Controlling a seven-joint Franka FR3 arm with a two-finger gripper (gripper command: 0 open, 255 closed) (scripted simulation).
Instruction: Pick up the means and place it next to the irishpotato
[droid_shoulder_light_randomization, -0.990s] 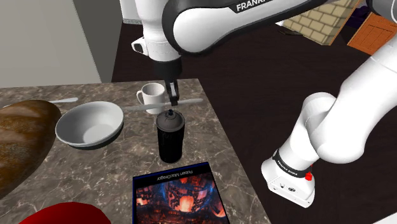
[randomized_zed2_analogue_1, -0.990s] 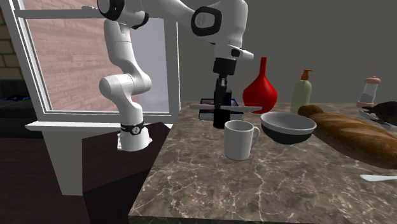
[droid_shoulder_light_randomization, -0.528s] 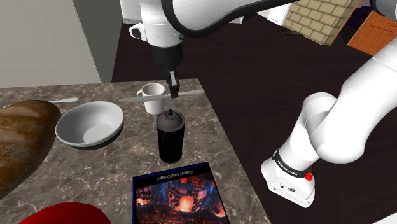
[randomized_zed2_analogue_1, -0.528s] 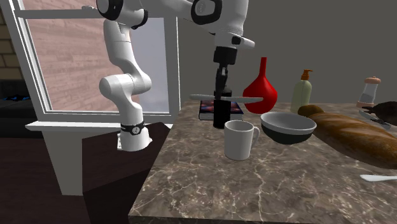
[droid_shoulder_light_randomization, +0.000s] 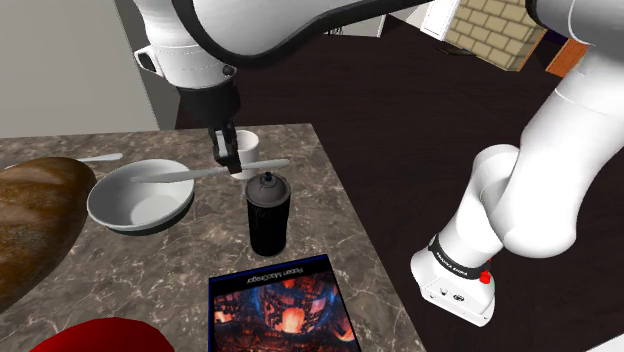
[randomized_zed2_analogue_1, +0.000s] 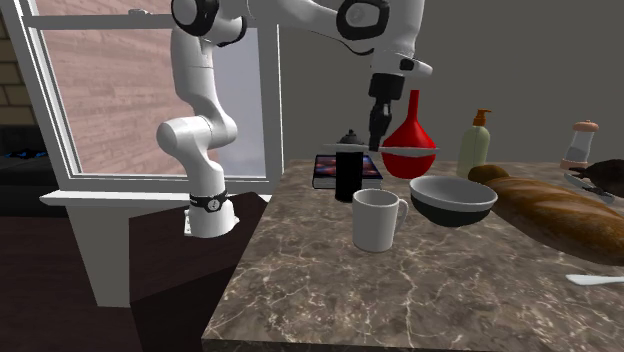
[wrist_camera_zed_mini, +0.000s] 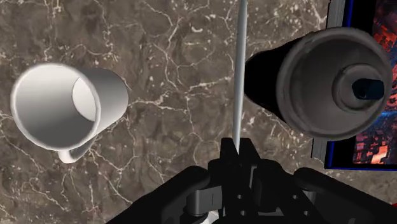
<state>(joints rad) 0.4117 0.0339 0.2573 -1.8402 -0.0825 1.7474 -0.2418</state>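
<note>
Grey utensil, perhaps knife, level between mug and black can, pinched by closed gripper.

even, diffuse light covers the marble countertop, crisp edge to edge; the floor at the shoulder view's upper right lies dim; the window at the second exterior view's upper left is brightest.

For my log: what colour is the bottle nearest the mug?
Black; the bottle shows best in the shoulder view.
</note>
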